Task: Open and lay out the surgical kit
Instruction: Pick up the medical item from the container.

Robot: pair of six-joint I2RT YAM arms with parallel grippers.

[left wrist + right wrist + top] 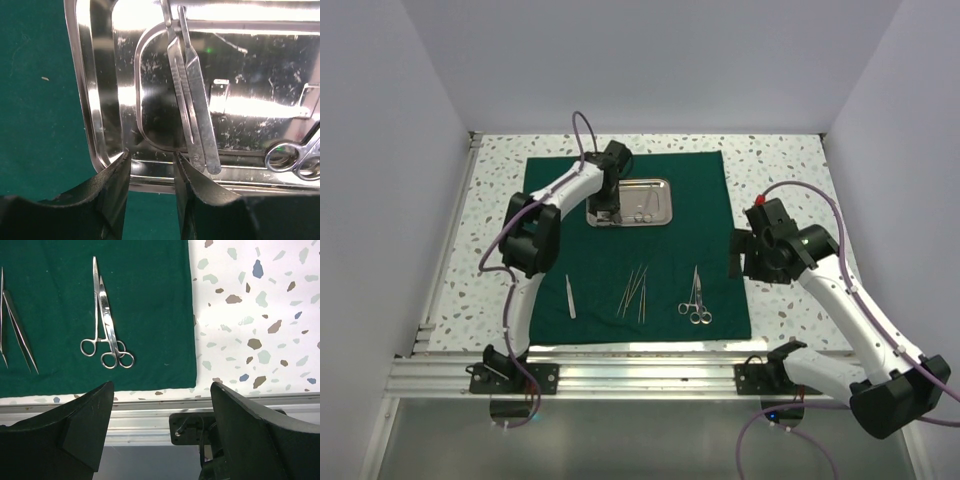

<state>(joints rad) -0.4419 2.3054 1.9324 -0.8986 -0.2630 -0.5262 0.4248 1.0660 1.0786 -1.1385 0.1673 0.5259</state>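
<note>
The surgical kit's dark green cloth (700, 200) lies spread flat on the table. On it near the back stands the steel tray (668, 200). My left gripper (605, 212) hangs over the tray's near left corner. In the left wrist view its jaws (150, 160) stand a narrow gap apart above the tray rim (95, 100), nothing between them. Two flat steel handles (195, 110) lie in the tray beside the right finger, and ring handles (295, 157) further right. Tweezers (570, 297), slender probes (636, 290) and scissors (696, 298) lie on the cloth's front half. My right gripper (738, 258) hovers wide open by the cloth's right edge.
An aluminium rail (640, 375) carrying both arm bases runs along the table's near edge. Speckled tabletop (790, 170) shows right of the cloth and white walls enclose three sides. In the right wrist view the scissors (105, 335) lie left of my open gripper (162, 390).
</note>
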